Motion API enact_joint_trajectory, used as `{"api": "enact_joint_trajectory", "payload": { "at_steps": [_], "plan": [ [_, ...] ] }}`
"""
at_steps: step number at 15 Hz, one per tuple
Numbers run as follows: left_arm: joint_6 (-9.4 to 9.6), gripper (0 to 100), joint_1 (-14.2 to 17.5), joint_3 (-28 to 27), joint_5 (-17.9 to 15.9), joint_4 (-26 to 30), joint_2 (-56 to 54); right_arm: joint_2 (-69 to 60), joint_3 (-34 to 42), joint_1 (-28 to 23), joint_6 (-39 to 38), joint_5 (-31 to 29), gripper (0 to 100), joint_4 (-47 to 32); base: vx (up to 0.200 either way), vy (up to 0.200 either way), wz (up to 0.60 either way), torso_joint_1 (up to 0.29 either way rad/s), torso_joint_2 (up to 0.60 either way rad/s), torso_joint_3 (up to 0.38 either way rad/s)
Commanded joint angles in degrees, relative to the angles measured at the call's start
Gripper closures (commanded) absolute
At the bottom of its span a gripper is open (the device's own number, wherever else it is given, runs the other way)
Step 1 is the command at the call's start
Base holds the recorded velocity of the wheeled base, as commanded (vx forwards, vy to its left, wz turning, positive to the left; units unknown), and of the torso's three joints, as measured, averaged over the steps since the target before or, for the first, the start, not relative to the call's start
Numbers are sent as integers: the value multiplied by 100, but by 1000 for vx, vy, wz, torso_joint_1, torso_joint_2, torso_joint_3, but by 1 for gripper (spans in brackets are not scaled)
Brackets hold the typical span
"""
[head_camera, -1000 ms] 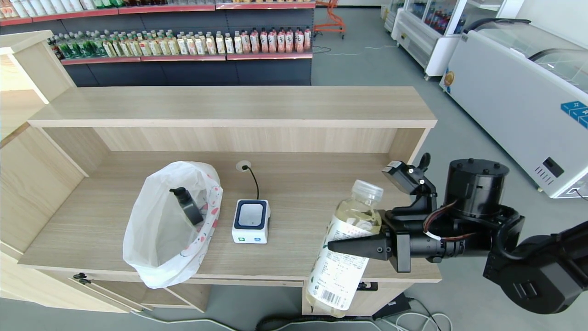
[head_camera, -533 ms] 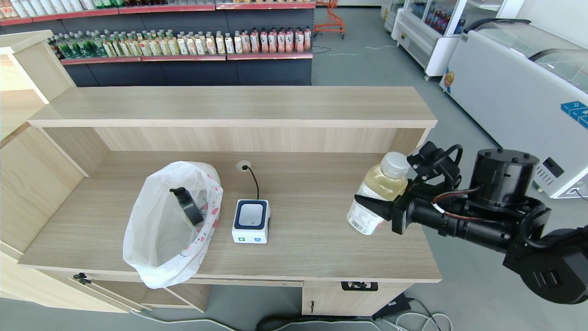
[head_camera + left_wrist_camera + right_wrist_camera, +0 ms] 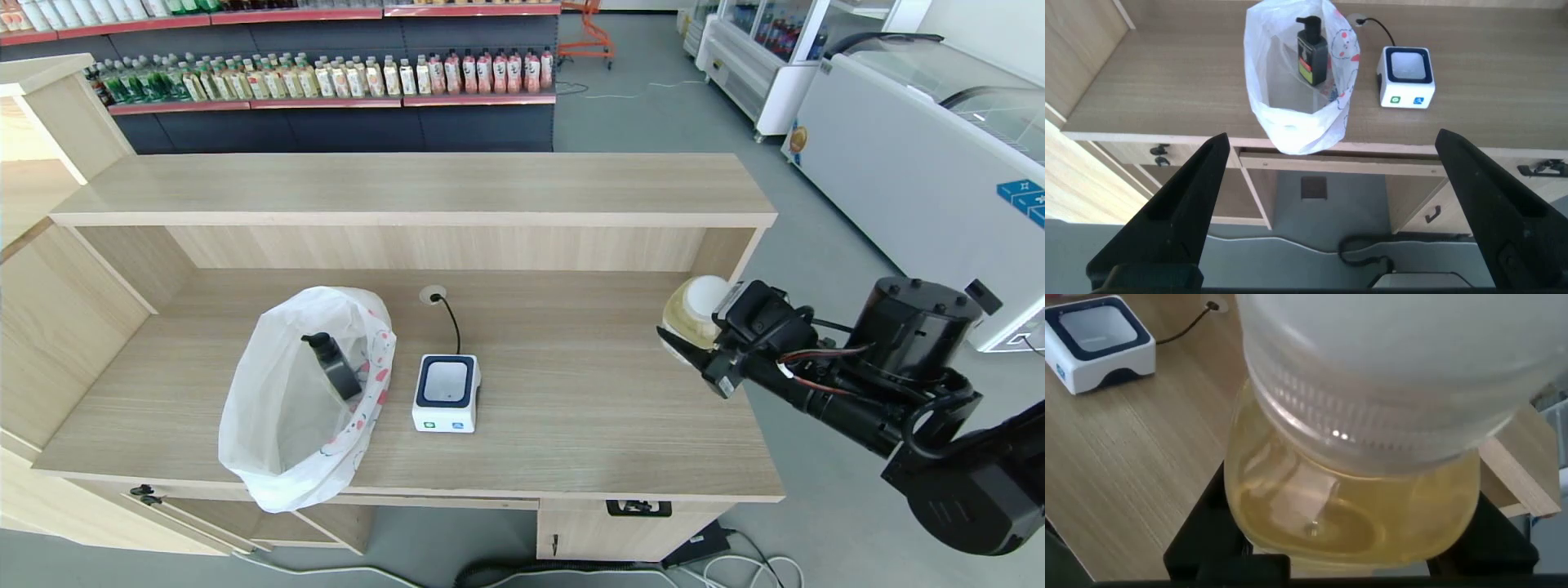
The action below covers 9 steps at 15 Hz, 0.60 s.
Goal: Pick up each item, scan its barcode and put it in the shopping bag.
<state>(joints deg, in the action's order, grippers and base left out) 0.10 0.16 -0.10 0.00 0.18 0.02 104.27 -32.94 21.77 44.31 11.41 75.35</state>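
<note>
Right gripper (image 3: 691, 328): fingers (image 3: 1197, 542) closed on the bottle (image 3: 684, 317), one on each side of its clear body, just under the shoulder. Yellowish liquid inside. The white cap (image 3: 1372, 359) points up towards the wrist camera. The bottle is off the counter (image 3: 571, 433), over its right end. I cannot see the label or barcode from here.

Outward from the fingertips:
- Just beside the bottle, on the far side: the counter's upright side panel (image 3: 722, 249).
- Well off to the robot's left: scanner (image 3: 446, 392), window facing up, cable (image 3: 451, 320) running to the back.
- Beyond the scanner: shopping bag (image 3: 282, 408), mouth open, with a black pump bottle (image 3: 333, 366) already inside.

Left gripper (image 3: 1331, 220): fingers (image 3: 1176, 212) spread wide, holding nothing. It hangs in front of the counter's near edge, roughly facing the bag.

Step, as I judge it: carry the bottle to the scanner.

Risks:
1. No read. The barcode's facing is unknown, so it may end up turned away from the window unless the wrist rolls.
2. Slip or swivel. The body is smooth and round, held near the top, with liquid weight below. A fast swing could turn it between the pads.
3. Knock. The side panel is close, so a careless first move could clip it.
4. Bag. The mouth is soft and could fold under the bottle, or the bottle could land on the pump bottle's head.
</note>
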Motion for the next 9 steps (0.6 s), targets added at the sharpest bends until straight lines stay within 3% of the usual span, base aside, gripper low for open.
{"api": "enact_joint_trajectory", "payload": {
  "at_steps": [1, 8, 9],
  "plan": [
    [-1, 0, 2, 1, 0, -1, -2, 235, 103, 2, 113, 2, 100, 270, 0, 0, 0, 0, 0, 0],
    [-27, 0, 2, 1, 0, -1, -2, 103, 191, -15, 130, -122, 100, 463, 0, 0, 0, 0, 0, 0],
    [-27, 0, 2, 1, 0, -1, -2, 94, 183, -15, 139, -122, 100, 472, 0, 200, 0, 2, 2, -2]
  ]
}}
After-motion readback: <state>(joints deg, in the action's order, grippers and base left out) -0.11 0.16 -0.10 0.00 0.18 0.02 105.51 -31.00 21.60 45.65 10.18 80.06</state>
